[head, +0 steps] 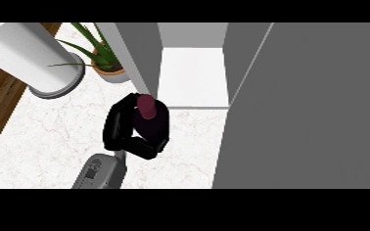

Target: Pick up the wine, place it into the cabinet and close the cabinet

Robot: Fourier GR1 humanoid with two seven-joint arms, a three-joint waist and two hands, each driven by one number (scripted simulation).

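Wine (pixel 147 106), a dark bottle with a maroon cap, stands upright in our left hand (pixel 137 132), whose fingers curl round it above the marble counter (pixel 51 137). We hold it just before the open cabinet (pixel 192 78), its door (pixel 296 107) swung wide at right; a potted plant (pixel 104 61) sits behind.

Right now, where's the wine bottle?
In the head view the wine bottle sits left of centre, held in the left hand over the marble counter, just before the open cabinet, with the potted plant behind it.
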